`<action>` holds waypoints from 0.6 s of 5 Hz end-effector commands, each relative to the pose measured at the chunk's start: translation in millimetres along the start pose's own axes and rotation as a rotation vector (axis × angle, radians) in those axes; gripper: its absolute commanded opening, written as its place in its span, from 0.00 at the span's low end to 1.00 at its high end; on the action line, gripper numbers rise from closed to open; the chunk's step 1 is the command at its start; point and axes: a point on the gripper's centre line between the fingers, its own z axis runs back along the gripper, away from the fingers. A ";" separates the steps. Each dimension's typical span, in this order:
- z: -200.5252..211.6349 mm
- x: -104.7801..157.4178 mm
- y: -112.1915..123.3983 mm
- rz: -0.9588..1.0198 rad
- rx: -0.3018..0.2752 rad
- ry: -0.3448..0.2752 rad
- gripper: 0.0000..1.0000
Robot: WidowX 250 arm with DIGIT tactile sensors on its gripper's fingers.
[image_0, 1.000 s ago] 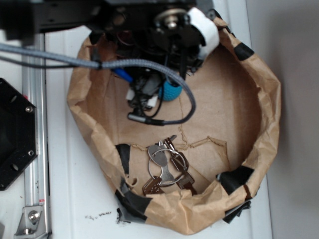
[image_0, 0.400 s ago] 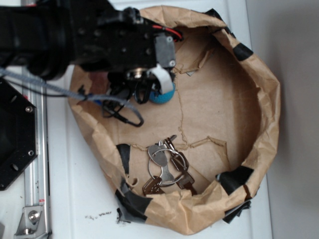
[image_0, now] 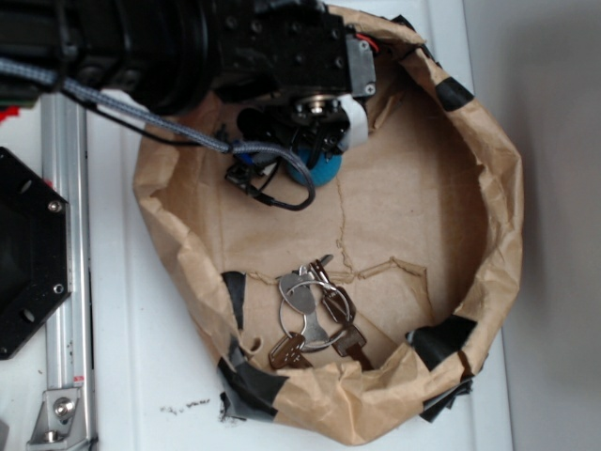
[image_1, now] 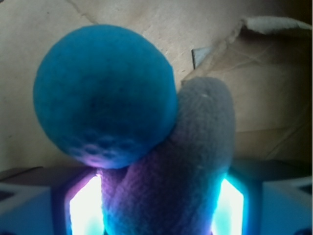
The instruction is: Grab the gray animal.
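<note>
In the wrist view the gray animal (image_1: 195, 147) lies lengthwise between my two lit fingers (image_1: 85, 205), its rounded end pointing away from me. The teal dimpled ball (image_1: 105, 93) rests against its left side. My gripper (image_1: 156, 196) has closed on the animal, with a pad against each flank. In the exterior view the gripper (image_0: 315, 150) hangs low over the upper middle of the paper bag's floor. The teal ball (image_0: 321, 172) peeks out below it, and the gray animal is hidden under the arm.
A crumpled brown paper bag (image_0: 502, 216) with black tape walls in the work area. A bunch of metal keys on rings (image_0: 315, 315) lies near its front wall. A black mount (image_0: 23, 254) and a metal rail (image_0: 66, 282) stand at the left.
The arm has swung right and towards the top of the exterior view, its wrist now over the teal ball. The ball and the keys have not moved.
</note>
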 end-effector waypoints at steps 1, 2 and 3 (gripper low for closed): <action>101.3 38.7 -40.3 -0.046 -0.144 -0.091 0.00; 136.5 56.5 -44.0 0.010 -0.100 -0.145 0.00; 140.7 66.2 -43.0 0.233 -0.046 -0.238 0.00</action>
